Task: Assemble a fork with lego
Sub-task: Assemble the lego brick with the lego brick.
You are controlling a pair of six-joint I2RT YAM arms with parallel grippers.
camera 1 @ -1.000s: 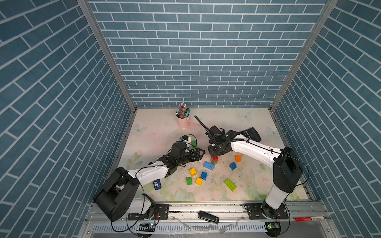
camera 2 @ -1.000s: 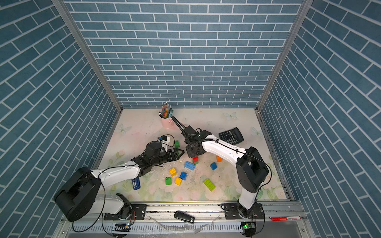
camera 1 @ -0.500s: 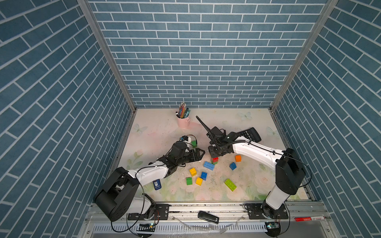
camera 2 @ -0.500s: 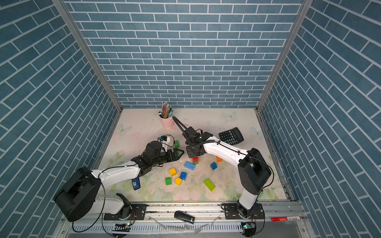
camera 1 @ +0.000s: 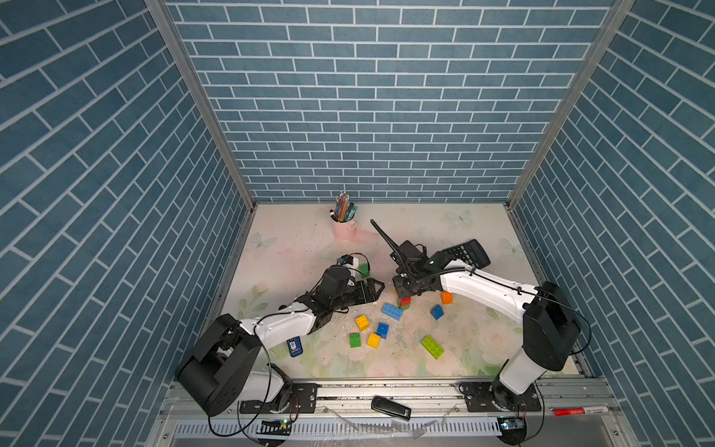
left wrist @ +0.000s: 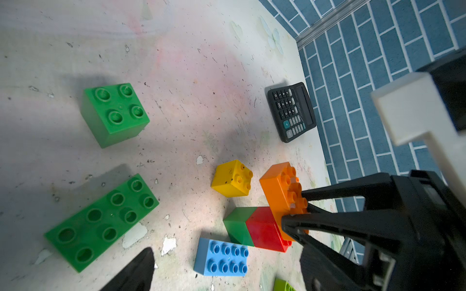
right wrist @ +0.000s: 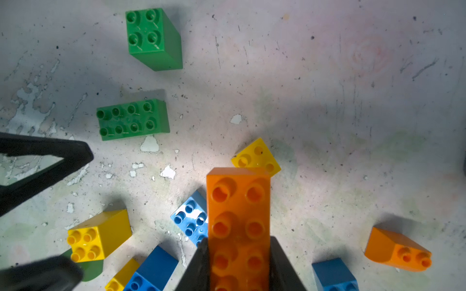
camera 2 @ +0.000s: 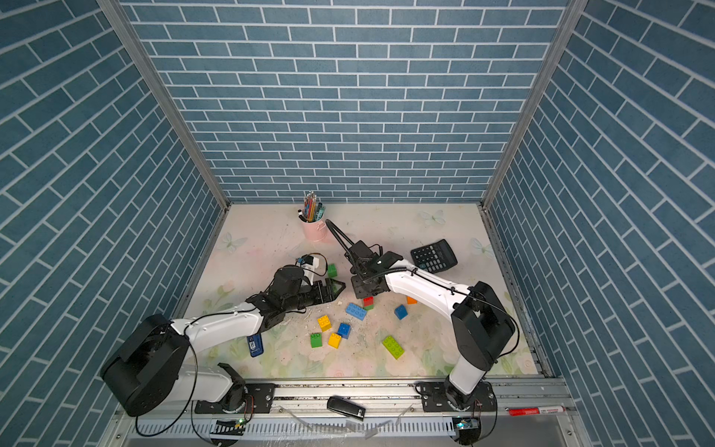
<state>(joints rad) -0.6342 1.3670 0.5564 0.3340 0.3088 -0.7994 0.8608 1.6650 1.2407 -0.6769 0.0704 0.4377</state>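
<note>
Both top views are bright and evenly lit from overhead. The pale desk [camera 1: 294,247] looks slightly washed out, and the arms cast only short, soft shadows. The wide lens bends the brick walls [camera 1: 96,193] outward toward the frame edges. The 2 wrist views are dimmer and greyer, with broad soft shadows beside the green square brick [left wrist: 114,114]. Glare whitens the studs of a blue brick [right wrist: 193,219]. The closest parts are out of focus: a white housing [left wrist: 413,108], the fingers [right wrist: 282,267] of the right end effector [right wrist: 238,257], and the near end of the orange oblong brick [right wrist: 238,201] they clamp.
</note>
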